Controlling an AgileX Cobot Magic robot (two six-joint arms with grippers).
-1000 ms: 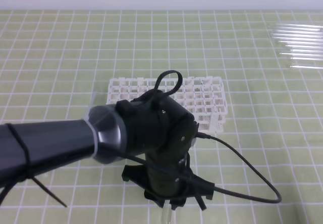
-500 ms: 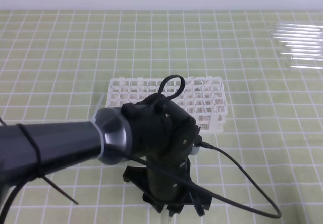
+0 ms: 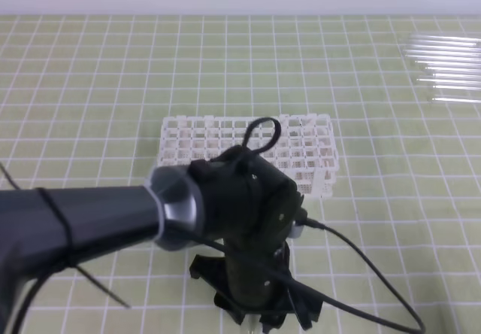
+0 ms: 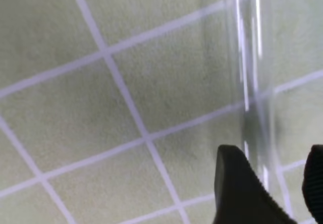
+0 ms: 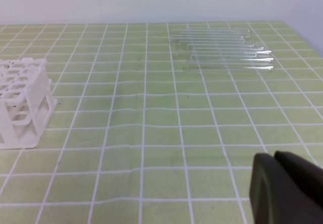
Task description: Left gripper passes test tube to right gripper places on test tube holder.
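Since a second ago, the dark grey left arm has slid slightly rightward and down across the near side of the white plastic lattice test tube holder [image 3: 248, 153]. Its black two-fingered left tool [image 4: 270, 186] now stands open, fingers either side of the slender clear glass test tube [image 4: 251, 82] without visibly clamping it, low over the green checked tabletop [image 3: 90, 71]. Pickup seems still ahead. To the right of the holder, the black right tool [image 5: 287, 188] waits closed and empty, well away from the spare clear tubes [image 5: 222, 50].
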